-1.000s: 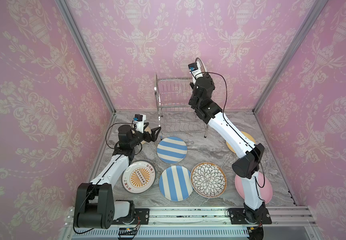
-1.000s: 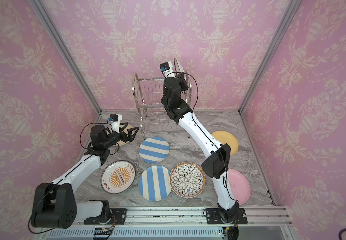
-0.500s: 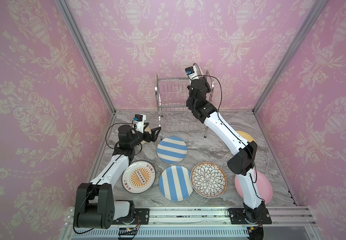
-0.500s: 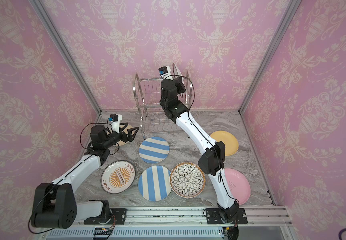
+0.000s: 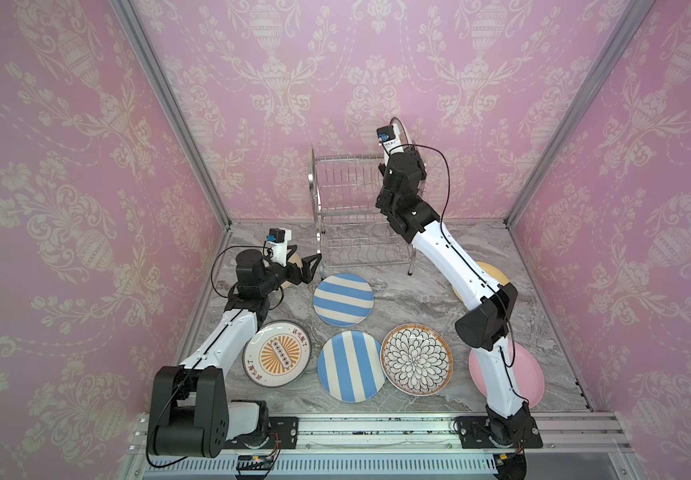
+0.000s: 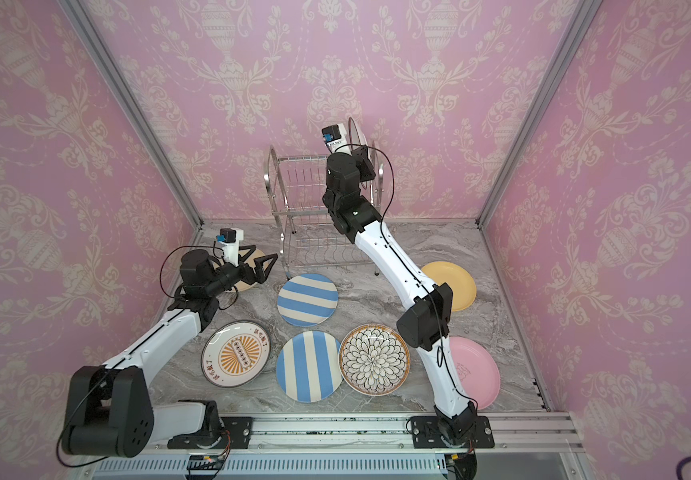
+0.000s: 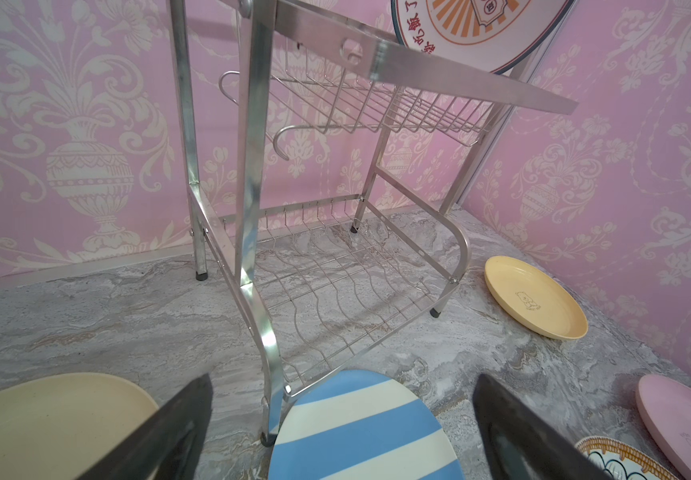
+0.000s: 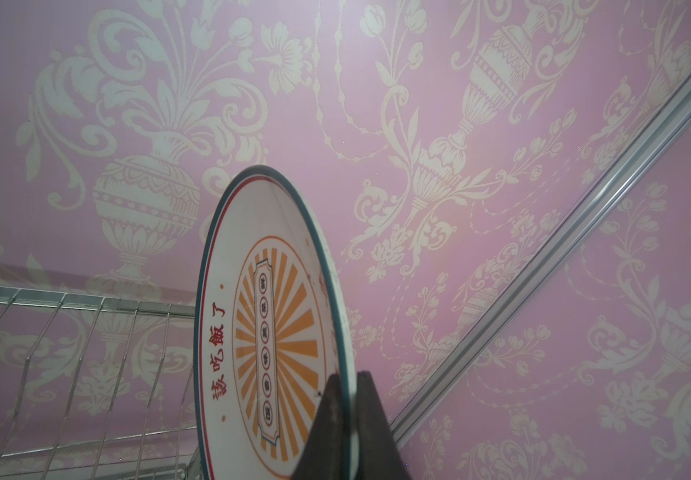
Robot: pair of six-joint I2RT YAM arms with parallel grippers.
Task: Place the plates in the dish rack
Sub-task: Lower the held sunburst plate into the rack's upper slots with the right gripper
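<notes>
Right wrist view shows your right gripper point(image 8: 348, 415) clamped on the rim of a white round plate with an orange sunburst point(image 8: 260, 332), held on edge so it can slide between the wires of the silver two-tier wire dish rack point(image 8: 65, 328). It hangs over the rack's upper tier; whether its lower edge sits in a slot, you cannot tell. Your left gripper point(image 5: 304, 261) hovers with jaws apart beside the rack's front leg, above the grey marbled desk point(image 5: 410, 299), handy for the blue-and-white striped round plate point(image 5: 343, 298).
</notes>
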